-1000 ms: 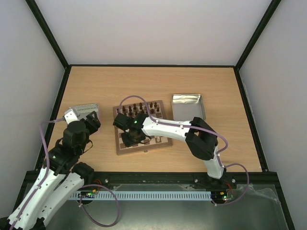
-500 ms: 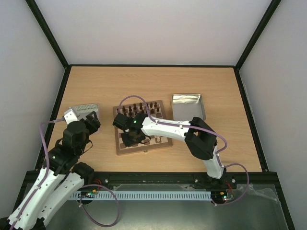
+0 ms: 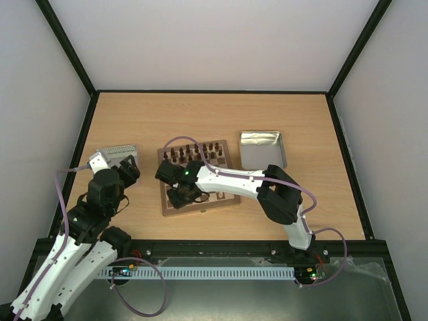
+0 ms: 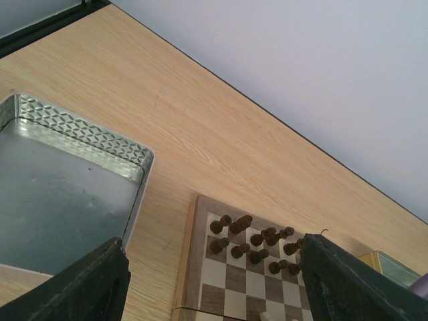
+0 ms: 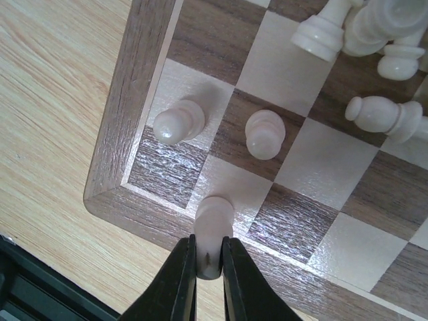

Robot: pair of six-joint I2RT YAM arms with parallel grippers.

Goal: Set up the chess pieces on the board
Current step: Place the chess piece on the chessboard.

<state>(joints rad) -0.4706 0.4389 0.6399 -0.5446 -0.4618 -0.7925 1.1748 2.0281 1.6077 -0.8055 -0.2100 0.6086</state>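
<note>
Pinching a pale chessman (image 5: 214,212) at the corner of the board (image 5: 137,93)

The right gripper (image 5: 208,249) has its two fingers drawn almost together, nipping the pale chessman by its sides. The piece stands upright where a cream square, the one next to the dark corner square, meets the brown rim (whether its base rests on the wood or hangs just above it cannot be told). In the next row two pale pawns stand upright. One pawn (image 5: 179,122) is on the cream square against the side rim, and the other (image 5: 265,134) is on the dark square beside it. Further in, several pale chessmen (image 5: 364,30) lie toppled in a heap, touching one another. One more (image 5: 384,117) lies on its side a little apart.

From overhead, the right arm reaches across the board to its near-left corner. The board lies mid-table (image 3: 200,114) between two metal tins, one to its left (image 3: 117,152) and one to its right (image 3: 262,148). Dark chessmen (image 4: 257,242) stand in two rows along its far edge.

The left gripper (image 4: 212,271) hangs near the left tin with its fingers spread wide and nothing between them.
</note>
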